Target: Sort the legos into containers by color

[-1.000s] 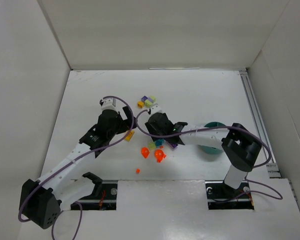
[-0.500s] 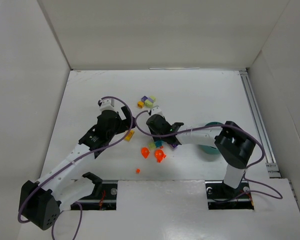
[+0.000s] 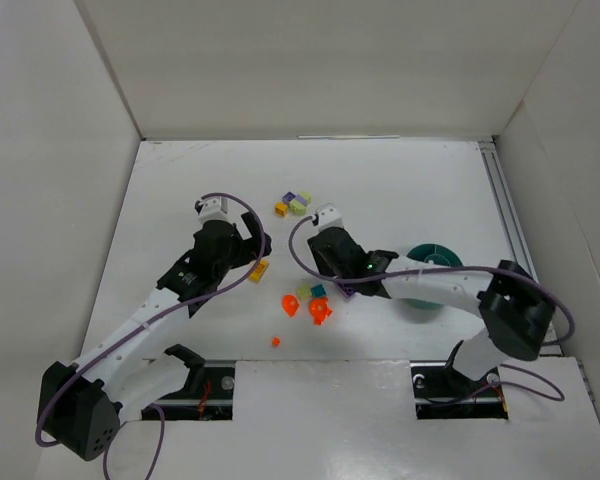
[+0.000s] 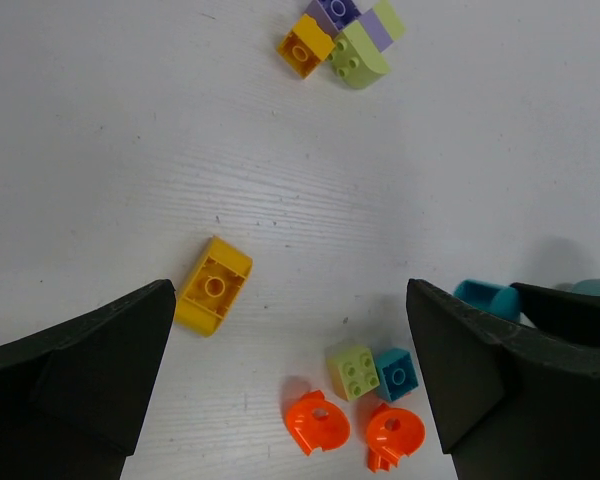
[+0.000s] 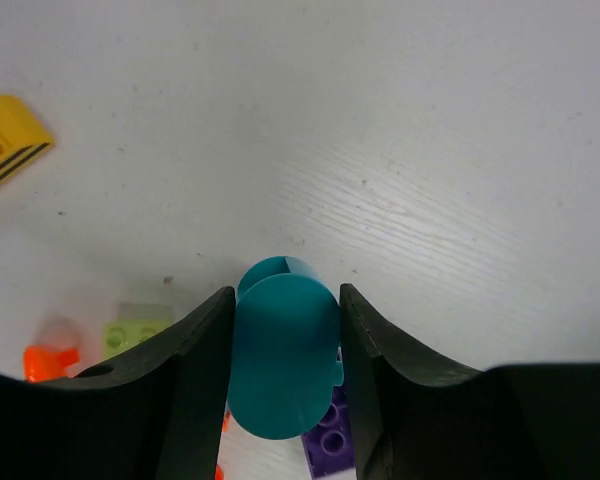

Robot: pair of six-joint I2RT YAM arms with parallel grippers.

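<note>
White table; teal cylinder in rt gripper (prob. aloft)

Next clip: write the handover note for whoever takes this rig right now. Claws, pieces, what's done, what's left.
Left claw: open, empty, with a yellow brick beneath it, untouched.
Right claw: shut on a teal piece; a purple brick shows just beside it.
Bowl: on the right, half hidden by the right arm; its contents cannot be seen.
Loose: far cluster of yellow, purple and pale green; pale green brick, teal brick, two orange pieces, small orange bit.
Done: teal piece gripped.
Left: bowl it, then sort the rest.
</note>
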